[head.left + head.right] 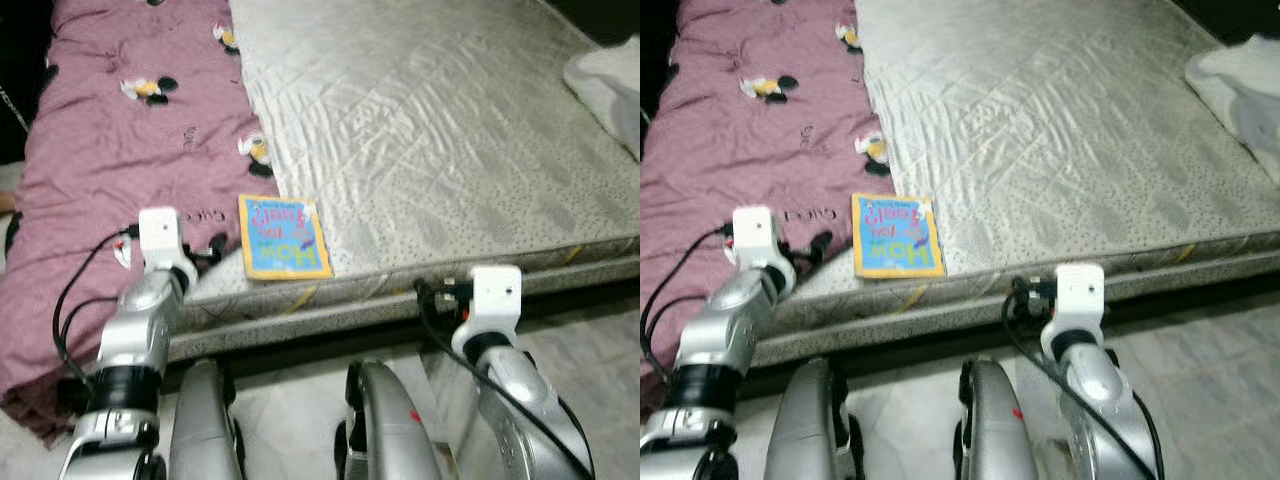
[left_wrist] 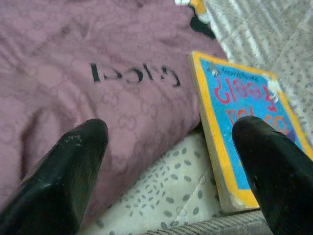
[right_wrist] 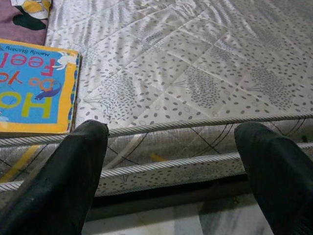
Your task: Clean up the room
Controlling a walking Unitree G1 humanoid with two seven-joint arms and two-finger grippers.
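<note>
Book [image 1: 284, 238]: one thin picture book with a yellow border and a blue cover bearing large coloured lettering, lying flat and face up at the near edge of the mattress [image 1: 450, 150], toward its left corner, its left side just beside the hem of the blanket [image 1: 120, 180]. Mattress: silver-grey quilted fabric with a fine dotted print and piped edging, bare across most of its width. Blanket: mauve-pink, printed with small cartoon figures and a dark logo word, covering the left strip of the bed and hanging over the near edge toward the floor [image 1: 600, 340]. Pale bedding [image 1: 610, 80]: a white bundle at the far right edge of the mattress. Floor: pale marbled tile along the foot of the bed. Left claw [image 2: 171, 171]: fingers spread apart and holding nothing, poised at the near edge of the mattress, one fingertip over the blanket, the other just left of the book. Right claw [image 3: 176, 166]: fingers likewise spread and holding nothing, levelled at the near side edge of the mattress, to the right of the book and apart from it.
</note>
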